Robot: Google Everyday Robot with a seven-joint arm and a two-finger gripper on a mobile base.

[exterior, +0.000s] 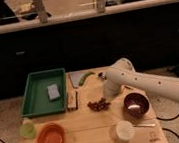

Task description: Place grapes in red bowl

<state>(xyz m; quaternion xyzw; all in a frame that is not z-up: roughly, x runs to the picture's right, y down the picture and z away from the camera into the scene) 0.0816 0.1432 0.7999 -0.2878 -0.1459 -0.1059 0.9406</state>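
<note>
Tabletop (92, 133) is carrying the red bowl (51, 140) at its near left corner, well apart from the grapes (99, 105), which are lying mid-table. Just right of them, the gripper (109, 95) is pointing down, fingers closed; whether it is pinching the bunch is unclear. The white arm (156, 86) is reaching in from the right, bending downward at the wrist.

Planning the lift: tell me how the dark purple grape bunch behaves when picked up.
The small bumpy bunch of dark purple grapes probably lifts lightly but sags loosely. Its round berries may detach and roll on the flat wooden table. The claw, shut, sits just beside the bunch.
</note>
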